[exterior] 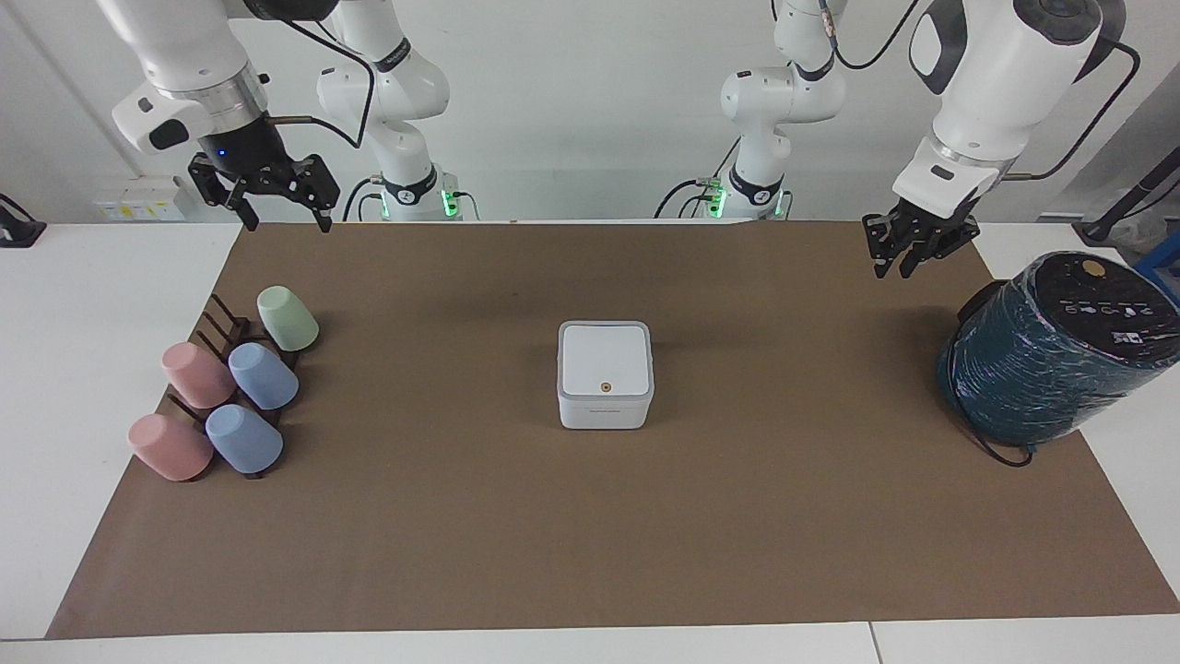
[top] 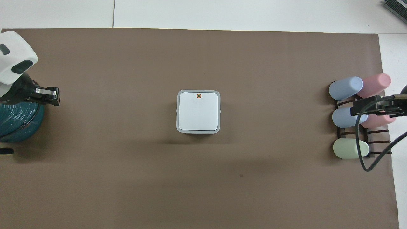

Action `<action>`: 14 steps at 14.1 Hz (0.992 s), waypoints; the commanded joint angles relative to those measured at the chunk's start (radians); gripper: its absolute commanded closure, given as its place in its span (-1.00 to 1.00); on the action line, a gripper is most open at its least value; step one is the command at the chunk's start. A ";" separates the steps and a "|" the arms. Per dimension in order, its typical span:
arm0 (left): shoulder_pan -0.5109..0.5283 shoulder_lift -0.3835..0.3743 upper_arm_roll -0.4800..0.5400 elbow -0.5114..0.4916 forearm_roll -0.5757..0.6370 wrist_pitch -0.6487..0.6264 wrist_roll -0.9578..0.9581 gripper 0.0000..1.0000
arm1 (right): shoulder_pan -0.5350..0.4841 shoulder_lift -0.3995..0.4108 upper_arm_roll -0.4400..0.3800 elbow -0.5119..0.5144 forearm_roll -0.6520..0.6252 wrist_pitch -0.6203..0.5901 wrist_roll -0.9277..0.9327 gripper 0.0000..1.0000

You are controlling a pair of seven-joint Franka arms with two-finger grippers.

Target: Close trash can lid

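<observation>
- Two arms up, neither touching anything; I judge the task done, nothing left but parking.
- Small white cube-shaped plastic trash can (exterior: pixel 605 392) sits mid brown paper mat (exterior: pixel 590 535), well apart from both grippers.
- Its square white hinged lid w/ orange dot (exterior: pixel 604 361) lies flat on the rim, no gap that I see.
- Left gripper (exterior: pixel 908 261) hangs over the mat's edge near the dark teal plastic-wrapped cylinder (exterior: pixel 1051 355); fingers look part-open, holding nothing.
- Right gripper (exterior: pixel 284 221) waits above the mat corner by the rack of pastel cups (exterior: pixel 226 397), fingers spread wide, empty.
</observation>
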 commanded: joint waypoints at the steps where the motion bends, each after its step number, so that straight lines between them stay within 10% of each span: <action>1: 0.006 -0.040 -0.007 -0.041 0.029 0.022 0.016 0.18 | -0.005 -0.020 0.002 -0.019 0.018 -0.007 -0.021 -1.00; 3: 0.004 -0.037 -0.008 -0.041 0.029 0.077 0.016 -0.10 | -0.005 -0.020 0.002 -0.019 0.020 -0.007 -0.021 -1.00; 5: 0.004 -0.032 -0.010 -0.041 0.028 0.127 -0.002 -1.00 | -0.005 -0.020 0.002 -0.019 0.020 -0.007 -0.021 -1.00; 14: 0.033 -0.037 -0.005 -0.039 -0.008 0.162 -0.020 -1.00 | -0.005 -0.020 0.002 -0.019 0.018 -0.007 -0.021 -1.00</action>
